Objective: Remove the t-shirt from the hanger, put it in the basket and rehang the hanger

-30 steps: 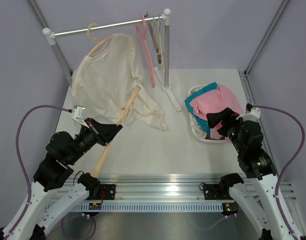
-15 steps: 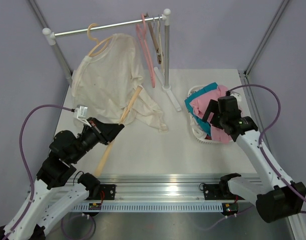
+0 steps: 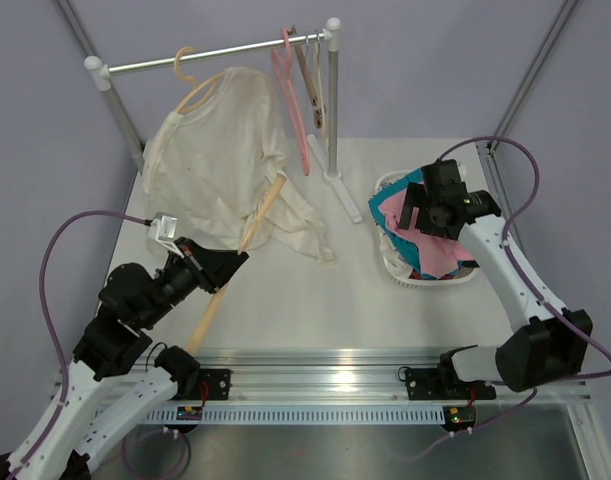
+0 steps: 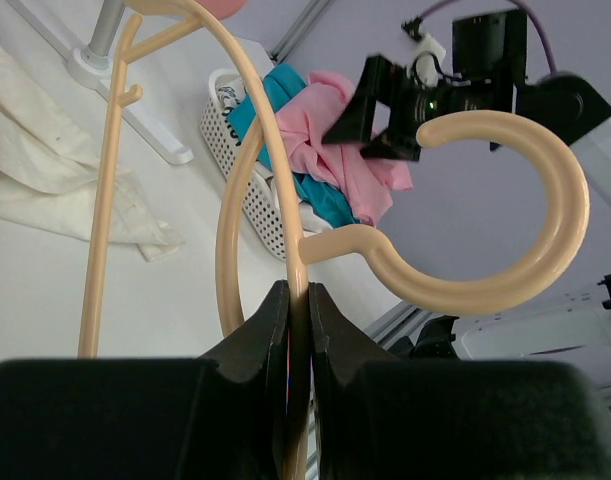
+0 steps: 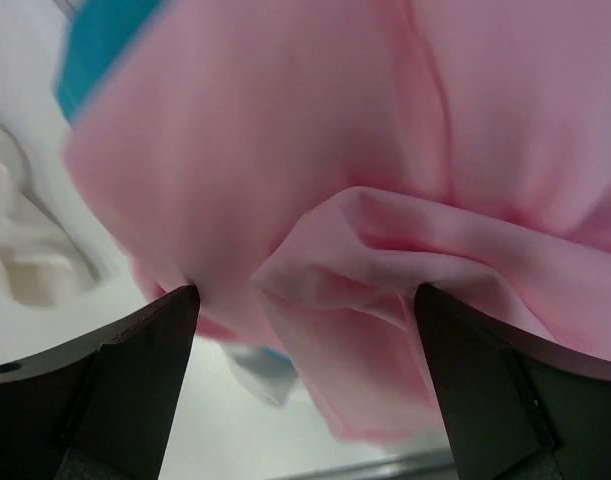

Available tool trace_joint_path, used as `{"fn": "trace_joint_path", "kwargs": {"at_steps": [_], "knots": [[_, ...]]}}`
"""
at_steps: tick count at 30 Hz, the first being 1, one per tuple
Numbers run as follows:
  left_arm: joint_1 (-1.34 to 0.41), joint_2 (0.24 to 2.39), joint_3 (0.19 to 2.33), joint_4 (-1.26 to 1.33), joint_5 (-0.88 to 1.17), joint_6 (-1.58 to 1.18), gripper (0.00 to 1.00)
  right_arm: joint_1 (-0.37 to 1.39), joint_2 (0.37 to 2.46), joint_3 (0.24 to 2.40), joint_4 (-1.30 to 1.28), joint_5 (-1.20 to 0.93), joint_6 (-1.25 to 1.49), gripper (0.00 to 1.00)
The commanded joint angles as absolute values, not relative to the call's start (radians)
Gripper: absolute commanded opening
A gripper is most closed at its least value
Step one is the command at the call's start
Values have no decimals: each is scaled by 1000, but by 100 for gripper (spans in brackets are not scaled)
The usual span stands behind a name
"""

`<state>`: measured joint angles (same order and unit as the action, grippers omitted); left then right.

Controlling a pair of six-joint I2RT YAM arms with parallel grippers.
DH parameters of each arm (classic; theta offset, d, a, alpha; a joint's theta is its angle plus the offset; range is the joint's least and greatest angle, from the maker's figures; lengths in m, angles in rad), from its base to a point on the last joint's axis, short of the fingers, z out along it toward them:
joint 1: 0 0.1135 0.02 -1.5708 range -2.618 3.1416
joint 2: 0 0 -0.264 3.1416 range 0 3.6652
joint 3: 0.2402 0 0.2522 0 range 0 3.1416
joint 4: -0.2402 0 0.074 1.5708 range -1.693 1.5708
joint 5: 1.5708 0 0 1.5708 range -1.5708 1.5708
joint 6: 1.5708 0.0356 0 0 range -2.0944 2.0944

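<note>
The pale tan hanger (image 3: 235, 245) is bare and slants over the table from the cream-white shirt toward the near edge. My left gripper (image 3: 228, 262) is shut on its arm; in the left wrist view the jaws clamp the hanger (image 4: 298, 262) just below its hook. The light pink t-shirt (image 3: 437, 255) lies bunched in the white basket (image 3: 393, 266), off the hanger, and also shows in the left wrist view (image 4: 320, 125). My right gripper (image 3: 417, 216) hovers over the basket. Its fingers are spread wide, with folds of the t-shirt (image 5: 285, 130) between and below them.
A cream-white shirt (image 3: 220, 150) hangs on a peach hanger from the rail (image 3: 215, 55) and trails onto the table. A bright pink hanger (image 3: 291, 95) hangs by the rail's post (image 3: 333, 100). A teal garment (image 3: 409, 184) lies in the basket under the t-shirt.
My right gripper has moved a little farther back and left over the basket. The pink t-shirt has shifted in the basket. My left gripper and the hanger have hardly moved.
</note>
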<state>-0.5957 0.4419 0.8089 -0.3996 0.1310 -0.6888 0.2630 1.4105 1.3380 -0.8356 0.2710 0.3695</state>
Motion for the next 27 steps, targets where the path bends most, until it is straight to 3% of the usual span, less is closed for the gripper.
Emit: {"fn": "trace_joint_path", "kwargs": {"at_steps": [1,5,9,15,19,21,27], "knots": [[-598,466,836,-327,175,-655,0,268,1213,1290,-922,298,353,99],[-598,480,845,-319,190,-657,0,270,1223,1362,-1035,259,345,99],[-598,469,851,-321,175,-669,0,276,1101,1431,-972,-5,360,99],[-598,491,847,-288,203,-701,0,350,1354,1723,-1397,436,327,99],[-598,498,854,-258,134,-729,0,403,1179,1568,-1075,218,369,94],[-598,517,862,-221,63,-774,0,529,1084,1499,-862,134,409,91],[-598,569,816,-66,-136,-899,0,997,1089,1332,-525,306,497,80]]}}
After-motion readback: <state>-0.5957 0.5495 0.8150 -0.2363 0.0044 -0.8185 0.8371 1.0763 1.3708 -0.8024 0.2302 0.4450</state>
